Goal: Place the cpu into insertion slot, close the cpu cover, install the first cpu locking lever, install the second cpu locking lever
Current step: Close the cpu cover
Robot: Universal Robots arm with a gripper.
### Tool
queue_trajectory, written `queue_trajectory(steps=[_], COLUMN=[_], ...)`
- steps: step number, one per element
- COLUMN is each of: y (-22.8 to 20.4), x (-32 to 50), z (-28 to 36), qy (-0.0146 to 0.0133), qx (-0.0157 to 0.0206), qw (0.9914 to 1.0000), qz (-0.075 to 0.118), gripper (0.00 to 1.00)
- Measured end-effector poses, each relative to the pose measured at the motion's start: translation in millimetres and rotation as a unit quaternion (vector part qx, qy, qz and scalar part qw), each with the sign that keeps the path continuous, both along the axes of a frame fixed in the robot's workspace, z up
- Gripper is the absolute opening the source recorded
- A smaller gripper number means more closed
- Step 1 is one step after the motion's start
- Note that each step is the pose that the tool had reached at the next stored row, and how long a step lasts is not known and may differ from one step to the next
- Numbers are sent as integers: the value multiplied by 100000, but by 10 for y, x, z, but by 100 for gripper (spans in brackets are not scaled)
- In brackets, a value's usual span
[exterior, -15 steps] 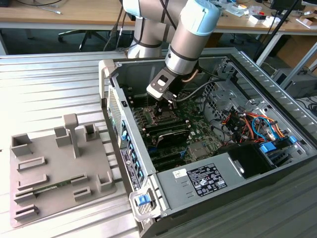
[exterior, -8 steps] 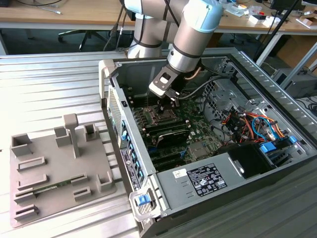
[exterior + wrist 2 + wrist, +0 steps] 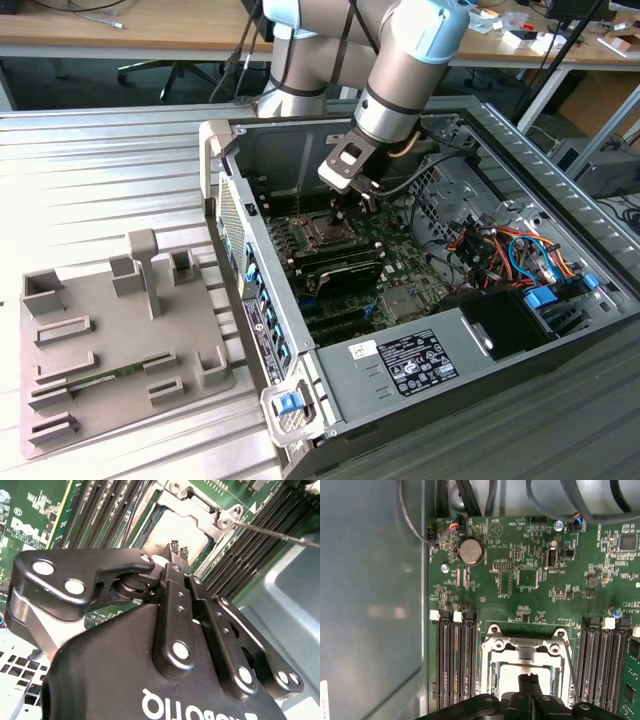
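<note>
The cpu (image 3: pixel 186 529) lies flat in the socket on the green motherboard, its silver-grey top showing through the window of the cpu cover (image 3: pixel 204 511). In the first wrist view the cpu (image 3: pixel 509 676) sits inside the cover (image 3: pixel 520 644), which lies down over it. My gripper (image 3: pixel 178 548) is shut with nothing between the fingertips, which hover just above the cpu's top near the cover's edge. A thin wire locking lever (image 3: pixel 272 533) slants away from the cover's corner, and a second lever (image 3: pixel 568 666) runs along one side of the socket. In the exterior view the gripper (image 3: pixel 343 214) reaches down into the open computer case.
Black memory slots (image 3: pixel 454 660) flank the socket on both sides. A coin battery (image 3: pixel 471 551) and cables sit further along the board. The case's metal walls (image 3: pixel 255 260) surround the work area, with a power supply (image 3: pixel 420 360) and coloured cables (image 3: pixel 505 250) nearby. A grey fixture tray (image 3: pixel 110 340) lies outside on the exterior view's left.
</note>
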State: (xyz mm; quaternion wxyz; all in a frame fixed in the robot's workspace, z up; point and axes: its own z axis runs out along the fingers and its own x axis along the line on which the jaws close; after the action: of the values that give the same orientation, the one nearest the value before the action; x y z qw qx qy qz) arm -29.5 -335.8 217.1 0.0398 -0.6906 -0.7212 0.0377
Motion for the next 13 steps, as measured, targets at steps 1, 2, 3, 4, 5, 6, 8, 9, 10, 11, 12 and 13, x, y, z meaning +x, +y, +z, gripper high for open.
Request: queue_trajectory(steps=[1,2,3,4,5,6,8,9,10,11,12,13], y=[0,0,0,0,0,0,0,0,0,0,0,0], x=[11,20,34,46,53,61,94,104,121,130,140,155], z=[7,16,31,43,51,59,89,98,113,119,125,136], qy=[4,8,20,27,30,35,60,69,89,97,114,129], qx=[4,3,-3,2,3,2,0,-2,0,1,2,1], qw=[100000,100000,100000,100000,100000,100000,100000,100000,100000,100000,100000,100000], qz=[3,1,1,-2,-3,-4,-3,1,-1,1,2,-4], gripper=[11,11,11,11,11,11,11,11,11,11,11,11])
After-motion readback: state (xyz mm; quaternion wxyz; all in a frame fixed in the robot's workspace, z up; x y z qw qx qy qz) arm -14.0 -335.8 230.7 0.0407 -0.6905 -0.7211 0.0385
